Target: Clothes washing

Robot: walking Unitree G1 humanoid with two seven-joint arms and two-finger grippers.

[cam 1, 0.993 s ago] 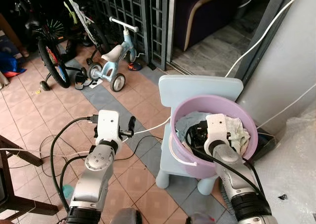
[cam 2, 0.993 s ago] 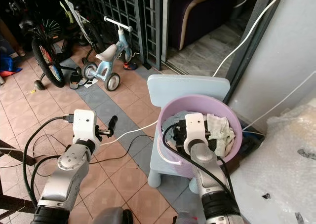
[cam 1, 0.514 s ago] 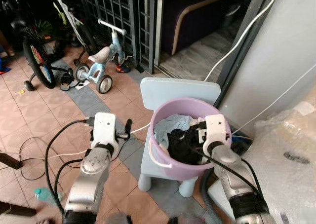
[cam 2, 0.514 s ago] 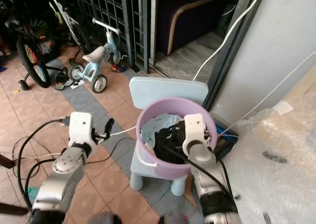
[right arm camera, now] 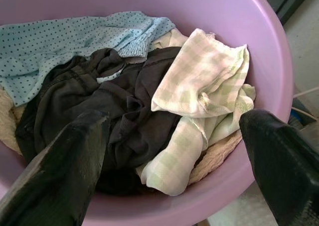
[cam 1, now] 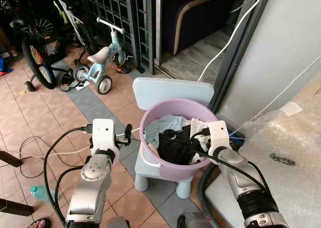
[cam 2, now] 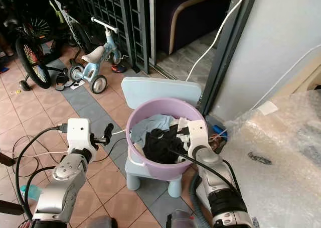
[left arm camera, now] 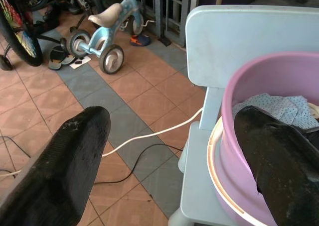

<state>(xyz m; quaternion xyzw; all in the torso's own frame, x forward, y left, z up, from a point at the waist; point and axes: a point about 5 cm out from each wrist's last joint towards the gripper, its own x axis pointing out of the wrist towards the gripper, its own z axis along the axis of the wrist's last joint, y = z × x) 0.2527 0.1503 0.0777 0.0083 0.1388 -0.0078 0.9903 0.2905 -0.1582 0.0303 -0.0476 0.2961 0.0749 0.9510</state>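
You are facing a tiled floor (cam 1: 35, 112) with a pale blue child's chair (cam 1: 170, 93) in the middle. On its seat sits a purple wash basin (cam 1: 155, 118), full of clothes (right arm camera: 124, 111): a dotted blue piece, a dark garment, a pale checked cloth. Your right gripper (right arm camera: 174, 151) hangs over the basin's right side, fingers spread wide above the laundry, seemingly not touching it. Your left gripper (left arm camera: 169, 166) hovers beside the basin's left rim, fingers also parted, empty. A small tricycle (cam 1: 103, 62) stands well behind.
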